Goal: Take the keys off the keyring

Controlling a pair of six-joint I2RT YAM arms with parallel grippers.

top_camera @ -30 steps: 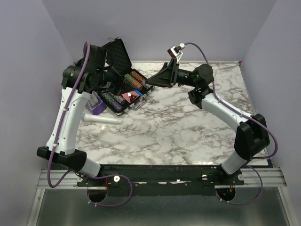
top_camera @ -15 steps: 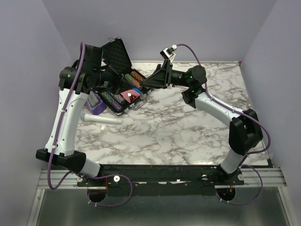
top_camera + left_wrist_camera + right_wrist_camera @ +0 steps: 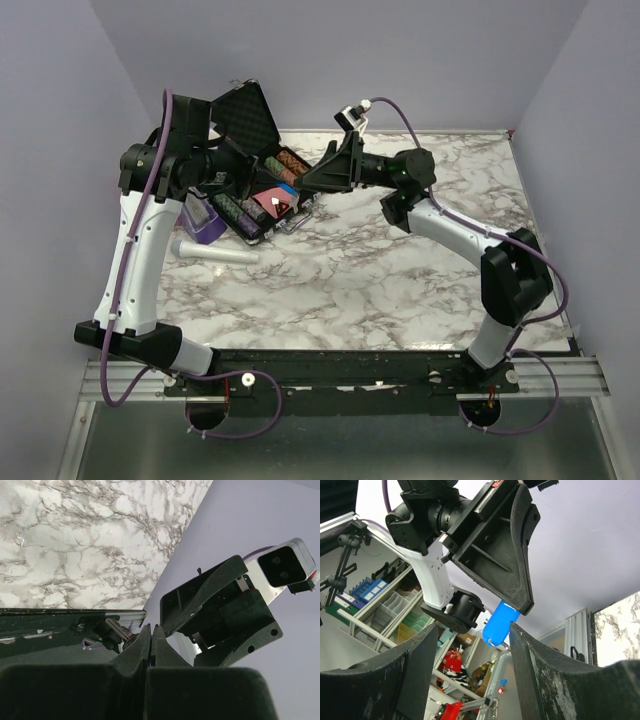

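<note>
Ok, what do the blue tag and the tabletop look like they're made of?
The blue tag: likely plastic, smooth and slightly glossy, judging by its even saturated colour and rounded end; it sticks out from the left gripper's fingers. The tabletop: white with grey veining, a marble look; real stone or printed laminate, I cannot tell.
</note>
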